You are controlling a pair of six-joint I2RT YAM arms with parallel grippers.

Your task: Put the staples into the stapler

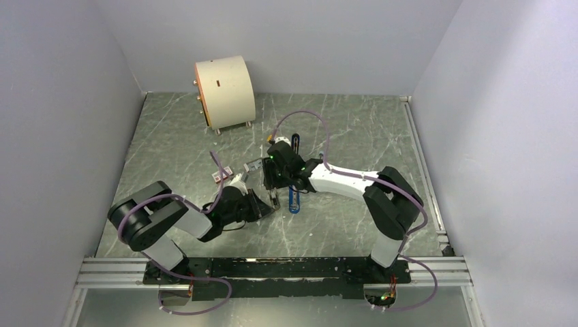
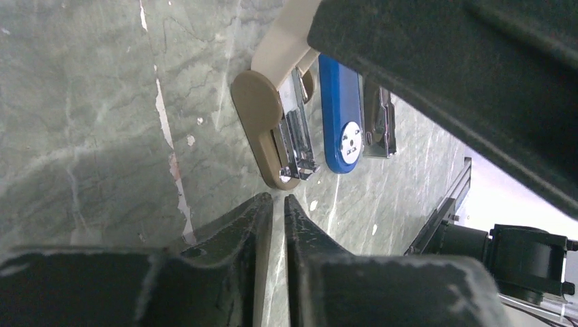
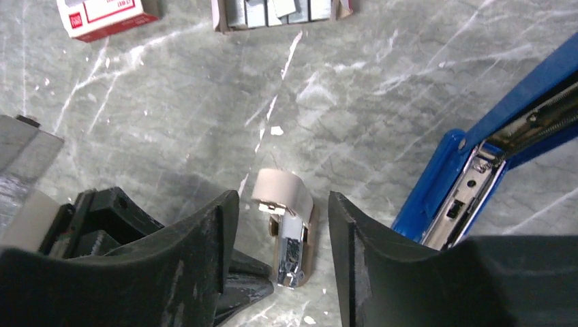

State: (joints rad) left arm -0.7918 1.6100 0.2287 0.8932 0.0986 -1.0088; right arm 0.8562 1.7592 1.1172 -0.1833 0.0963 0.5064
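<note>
- A round cream drum [image 1: 225,92] is seen at the back left of the grey-green marbled table [image 1: 354,225], well apart from everything else.
- A small red-and-white box [image 3: 102,15] is laid flat on the table, left of the staples.
- The staples [image 3: 272,8] are found as silvery ribbed strips packed side by side in a shallow open tray [image 3: 217,20], just right of the box and beyond both grippers. No strip is seen outside the tray.
- The left gripper [image 2: 278,201] is held low over the table, its fingers [image 2: 238,221] drawn almost together so that only a thin slit is left. Bare table is seen through the slit and nothing is pinched.
- A small beige piece [image 2: 255,109] with a shiny metal insert is laid on the table just ahead of the left fingertips.
- The right gripper [image 3: 283,197] is held above that same beige piece with its fingers spread. The piece is framed in the gap but touched by neither finger.
- The stapler [image 3: 443,177] is laid on the table right of the beige piece, near but apart from it. It is swung open at its hinge, with the blue half raised away and the metal channel exposed. It is gripped by neither tool.
- In the overhead view the middle of the stapler is hidden under the right wrist, and only its blue ends are shown.
</note>
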